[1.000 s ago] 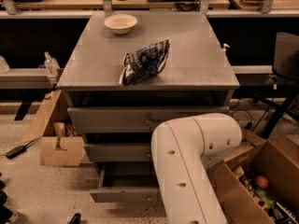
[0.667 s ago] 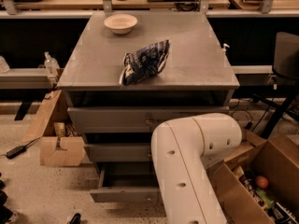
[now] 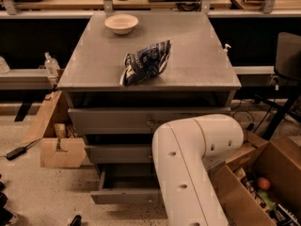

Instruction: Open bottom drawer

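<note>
The grey cabinet stands in the middle of the camera view with three drawers. The bottom drawer is pulled out toward me, its slim grey front low near the floor and its dark inside showing. Its knob shows just left of my white arm, which crosses the cabinet's lower right. My gripper is out of view, hidden by the arm. The middle drawer and the top drawer look pushed in.
A dark blue snack bag and a white bowl lie on the cabinet top. Cardboard boxes stand at the left and right. A sanitiser bottle stands on the left ledge.
</note>
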You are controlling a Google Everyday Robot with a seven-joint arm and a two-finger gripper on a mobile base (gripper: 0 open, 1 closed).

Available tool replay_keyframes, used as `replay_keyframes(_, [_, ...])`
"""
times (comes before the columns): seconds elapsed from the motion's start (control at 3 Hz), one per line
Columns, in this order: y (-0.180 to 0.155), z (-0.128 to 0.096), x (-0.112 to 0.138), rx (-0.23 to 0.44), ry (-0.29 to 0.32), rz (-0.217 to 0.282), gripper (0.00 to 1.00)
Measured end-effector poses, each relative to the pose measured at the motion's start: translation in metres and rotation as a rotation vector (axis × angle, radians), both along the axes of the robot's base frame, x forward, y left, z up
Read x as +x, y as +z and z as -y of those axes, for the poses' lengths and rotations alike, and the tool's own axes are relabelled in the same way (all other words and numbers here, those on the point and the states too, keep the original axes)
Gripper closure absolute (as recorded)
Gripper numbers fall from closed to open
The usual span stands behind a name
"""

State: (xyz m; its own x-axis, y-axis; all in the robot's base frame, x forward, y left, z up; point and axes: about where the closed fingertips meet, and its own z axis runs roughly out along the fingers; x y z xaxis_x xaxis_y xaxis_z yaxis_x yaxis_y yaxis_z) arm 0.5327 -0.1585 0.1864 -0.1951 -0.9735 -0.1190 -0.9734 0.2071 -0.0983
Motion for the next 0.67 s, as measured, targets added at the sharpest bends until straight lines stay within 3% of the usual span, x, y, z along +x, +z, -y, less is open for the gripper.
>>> replay_keyframes(0.33, [-0.0004,-0.0001,-0.0004,0.0,0.0,-0.001,0.19])
replay_keyframes(0.67, [-0.0014,-0.0004,-0.0016,0.0,0.001,-0.003,0.0])
